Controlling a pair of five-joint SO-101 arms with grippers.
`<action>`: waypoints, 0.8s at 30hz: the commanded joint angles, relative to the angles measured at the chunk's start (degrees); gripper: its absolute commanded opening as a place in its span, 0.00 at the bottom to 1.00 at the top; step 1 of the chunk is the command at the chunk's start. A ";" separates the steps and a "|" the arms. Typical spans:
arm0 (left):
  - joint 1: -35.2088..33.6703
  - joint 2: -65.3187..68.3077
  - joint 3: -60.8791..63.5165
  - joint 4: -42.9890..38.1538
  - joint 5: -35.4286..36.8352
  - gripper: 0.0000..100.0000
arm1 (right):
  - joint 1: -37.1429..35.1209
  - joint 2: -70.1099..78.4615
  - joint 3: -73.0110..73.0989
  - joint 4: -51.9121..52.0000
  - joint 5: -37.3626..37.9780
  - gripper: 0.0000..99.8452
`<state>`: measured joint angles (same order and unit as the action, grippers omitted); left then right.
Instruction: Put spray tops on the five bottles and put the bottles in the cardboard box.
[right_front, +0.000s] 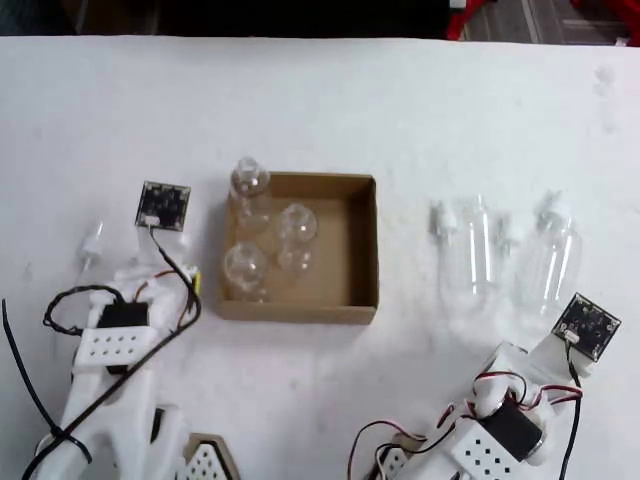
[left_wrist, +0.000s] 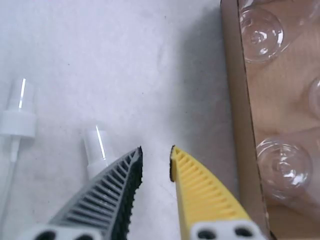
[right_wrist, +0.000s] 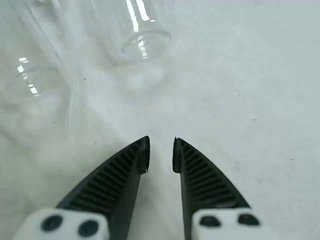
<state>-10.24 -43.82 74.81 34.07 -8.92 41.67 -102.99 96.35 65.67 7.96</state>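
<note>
My left pincer (left_wrist: 156, 152) released | right pincer (right_wrist: 161, 145) released | white table (right_front: 420, 110) | cardboard box (right_front: 362, 250) | two loose bottles (right_front: 470, 255) at its 3 o'clock | dark floor (right_front: 250, 15) at 12

I see a white surface (right_front: 400, 100); past its far edge the room lies dark, with something red (right_front: 458, 24) there.
</note>
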 joint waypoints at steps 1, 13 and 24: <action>0.31 -0.22 -0.26 -0.88 0.26 0.09 | 0.22 -0.13 0.53 -0.66 0.53 0.08; 0.48 -0.13 -0.26 -0.88 0.26 0.09 | 3.38 0.04 0.53 1.80 -0.09 0.30; 0.48 -0.13 -0.26 -0.97 0.26 0.09 | 1.54 -0.04 0.53 2.42 0.26 0.06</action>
<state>-10.24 -43.82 74.81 34.07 -8.92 43.96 -102.99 96.35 68.13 7.96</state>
